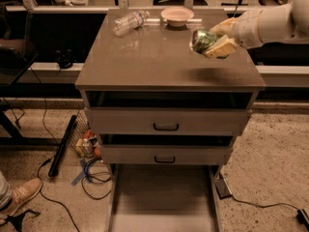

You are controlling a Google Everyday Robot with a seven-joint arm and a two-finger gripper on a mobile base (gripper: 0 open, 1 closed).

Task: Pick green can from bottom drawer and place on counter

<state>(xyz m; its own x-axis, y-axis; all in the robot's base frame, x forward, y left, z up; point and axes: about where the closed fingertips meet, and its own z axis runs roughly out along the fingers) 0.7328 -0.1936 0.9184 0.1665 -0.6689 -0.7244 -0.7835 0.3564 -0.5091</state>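
Your gripper (211, 42) is at about 2 o'clock over the desk (154, 62), reaching in from the 3 o'clock edge on its pale arm. Its jaws are clamped on the green can (200, 39), one pale finger (223, 27) above it and the other below. The can lies tilted on its side in the grip, with a silver end turned toward 9 o'clock. You can see a soft shadow (207, 74) on the desk just under it, at 6 o'clock from the can, so it looks to be held clear of the surface, though from this angle you cannot be sure of the gap.

At 11 o'clock on the desk a clear water bottle (129, 22) lies on its side. At 12 o'clock, near the far edge, sits a shallow pink bowl (177, 16). Both are well apart from the can.

Below the desk front, the top drawer (166, 121) and the middle drawer (165, 154) each carry a black handle. Both stand slightly out, with a dark gap above each. The bottom drawer (164, 197) is pulled far out toward 6 o'clock, its flat grey floor bare to your view.

On the floor at 8 o'clock from the cabinet you have a black bar (62, 146), loose cables (91, 175) and, at the frame's edge, a tan shoe (21, 195).
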